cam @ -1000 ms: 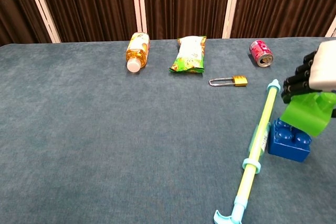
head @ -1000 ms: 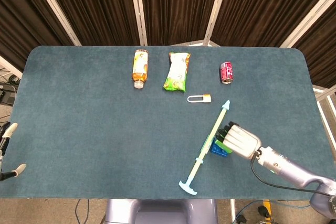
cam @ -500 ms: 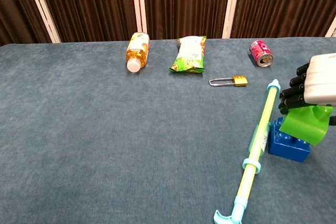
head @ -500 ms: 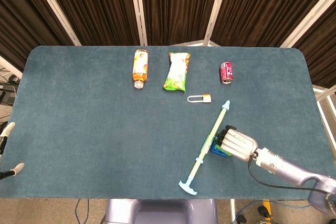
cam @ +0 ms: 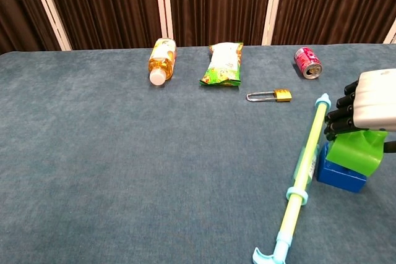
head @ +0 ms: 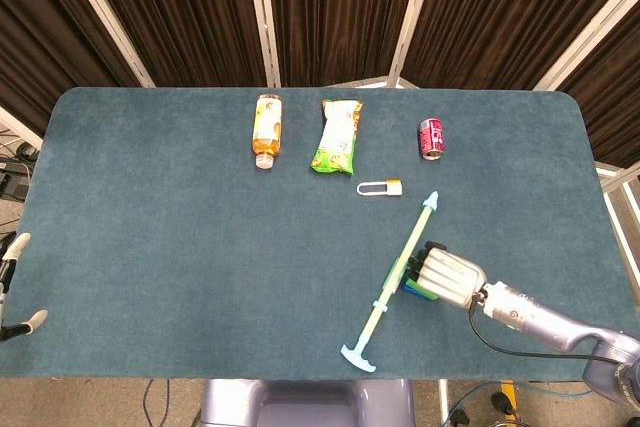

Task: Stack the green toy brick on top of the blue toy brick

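My right hand (cam: 366,108) grips the green toy brick (cam: 357,152) from above, its dark fingers curled over the brick's top. The green brick sits down on the blue toy brick (cam: 337,175), which rests on the table at the right. In the head view the right hand (head: 450,278) covers most of both bricks; only a sliver of the green brick (head: 412,272) and the blue brick (head: 413,290) shows at its left edge. My left hand (head: 14,292) shows only at the far left edge, off the table, holding nothing.
A long pale green and blue stick (cam: 302,167) lies diagonally right beside the blue brick's left side. Further back lie a padlock (cam: 273,95), a red can (cam: 307,62), a green snack bag (cam: 223,63) and an orange bottle (cam: 161,60).
The right hand has lowered the green brick, tilted and hovering a second ago, down onto the blue brick. The left hand has barely moved.
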Motion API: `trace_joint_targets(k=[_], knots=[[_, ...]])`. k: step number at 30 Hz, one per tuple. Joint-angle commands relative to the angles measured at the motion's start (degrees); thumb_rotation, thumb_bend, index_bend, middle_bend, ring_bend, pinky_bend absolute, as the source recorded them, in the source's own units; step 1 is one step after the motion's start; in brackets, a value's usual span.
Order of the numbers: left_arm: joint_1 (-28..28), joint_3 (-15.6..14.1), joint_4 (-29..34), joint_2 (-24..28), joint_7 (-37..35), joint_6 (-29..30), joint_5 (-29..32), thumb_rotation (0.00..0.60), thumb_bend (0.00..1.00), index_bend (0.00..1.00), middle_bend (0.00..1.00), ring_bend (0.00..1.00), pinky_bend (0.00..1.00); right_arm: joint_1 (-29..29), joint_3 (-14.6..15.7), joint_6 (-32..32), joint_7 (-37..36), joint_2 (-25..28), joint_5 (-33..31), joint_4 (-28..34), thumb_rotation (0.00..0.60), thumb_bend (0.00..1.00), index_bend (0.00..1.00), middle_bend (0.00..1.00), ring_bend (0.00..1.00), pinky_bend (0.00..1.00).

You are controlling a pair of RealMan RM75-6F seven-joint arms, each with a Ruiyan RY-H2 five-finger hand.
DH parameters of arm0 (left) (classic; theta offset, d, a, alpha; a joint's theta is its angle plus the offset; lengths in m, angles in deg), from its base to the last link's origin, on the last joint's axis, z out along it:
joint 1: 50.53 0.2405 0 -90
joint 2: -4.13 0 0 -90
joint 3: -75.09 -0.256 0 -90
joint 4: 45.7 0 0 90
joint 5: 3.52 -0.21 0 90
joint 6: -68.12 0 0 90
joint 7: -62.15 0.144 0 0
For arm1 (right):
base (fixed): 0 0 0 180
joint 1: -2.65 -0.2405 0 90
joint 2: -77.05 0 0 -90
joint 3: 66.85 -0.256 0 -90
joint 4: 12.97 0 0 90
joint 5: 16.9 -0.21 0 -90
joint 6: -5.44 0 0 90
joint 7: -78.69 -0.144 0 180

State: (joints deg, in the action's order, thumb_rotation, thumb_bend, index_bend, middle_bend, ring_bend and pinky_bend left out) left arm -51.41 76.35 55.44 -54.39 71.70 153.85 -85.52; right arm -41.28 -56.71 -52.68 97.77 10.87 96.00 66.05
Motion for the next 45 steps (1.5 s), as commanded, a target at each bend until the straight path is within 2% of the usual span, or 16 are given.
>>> trace_joint_targets(k=[1,11,17,28,30,31,33,35,37,40,45], knots=[[-0.08,0.06,-0.04,-0.05,0.11,-0.09,0.11,0.600,0.00,0.00,0.00,0.00,0.00,-0.22,-0.07,0.03,0.11,0.03,0.41,0.44,0.600,0.48,0.49,0.59,0.44,0.50],[-0.08,0.11,-0.16,0.01,0.04,-0.12,0.37,0.600,0.00,0.00,0.00,0.00,0.00,-0.52,-0.21,2.19,1.46,-1.33,0.27,-0.11,0.600,0.48,0.49,0.59,0.44,0.50],[-0.18,0.15,-0.23,-0.12,0.29,-0.28,0.53,0.600,0.00,0.00,0.00,0.00,0.00,0.02,0.08,2.07,3.04,-3.07,0.99,-2.26,0.600,0.48,0.49,0.59,0.44,0.52],[-0.49,0.26,-0.09,-0.37,1.02,-0.95,1.34,0.600,0.00,0.00,0.00,0.00,0.00,1.02,0.43,0.42,1.18,-5.39,0.81,-5.79,0.600,0.48,0.49,0.59,0.44,0.53],[-0.51,0.28,-0.08,-0.36,1.02,-0.99,1.40,0.600,0.00,0.00,0.00,0.00,0.00,1.01,0.55,0.29,1.23,-5.29,0.97,-6.02,0.600,0.42,0.48,0.58,0.44,0.53],[-0.54,0.28,-0.09,-0.36,1.02,-1.02,1.42,0.600,0.00,0.00,0.00,0.00,0.00,1.05,0.62,0.27,1.34,-5.08,0.97,-5.90,0.600,0.35,0.45,0.54,0.44,0.52],[-0.53,0.22,-0.10,-0.34,1.01,-1.07,1.42,0.600,0.00,0.00,0.00,0.00,0.00,1.26,0.61,-0.01,1.68,-4.69,0.87,-5.45,0.600,0.18,0.33,0.44,0.43,0.51],[-0.53,0.15,-0.07,-0.29,0.91,-1.06,1.27,0.600,0.00,0.00,0.00,0.00,0.00,1.67,0.47,-0.69,2.08,-4.15,0.65,-4.59,0.600,0.07,0.24,0.35,0.43,0.50],[-0.48,0.09,0.03,-0.19,0.78,-0.89,0.99,0.600,0.00,0.00,0.00,0.00,0.00,2.02,0.29,-1.28,2.72,-3.50,0.51,-3.78,0.600,0.01,0.18,0.30,0.42,0.50],[-0.25,-0.18,0.24,0.08,0.36,-0.49,0.36,0.600,0.00,0.00,0.00,0.00,0.00,2.51,-0.03,-2.18,4.00,-2.39,0.43,-2.41,0.600,0.00,0.13,0.28,0.41,0.50],[0.30,-0.69,0.50,0.54,-0.42,0.51,-1.01,0.600,0.00,0.00,0.00,0.00,0.00,3.07,-0.25,-2.98,4.97,-0.93,0.34,-0.58,0.600,0.00,0.12,0.27,0.41,0.51]])
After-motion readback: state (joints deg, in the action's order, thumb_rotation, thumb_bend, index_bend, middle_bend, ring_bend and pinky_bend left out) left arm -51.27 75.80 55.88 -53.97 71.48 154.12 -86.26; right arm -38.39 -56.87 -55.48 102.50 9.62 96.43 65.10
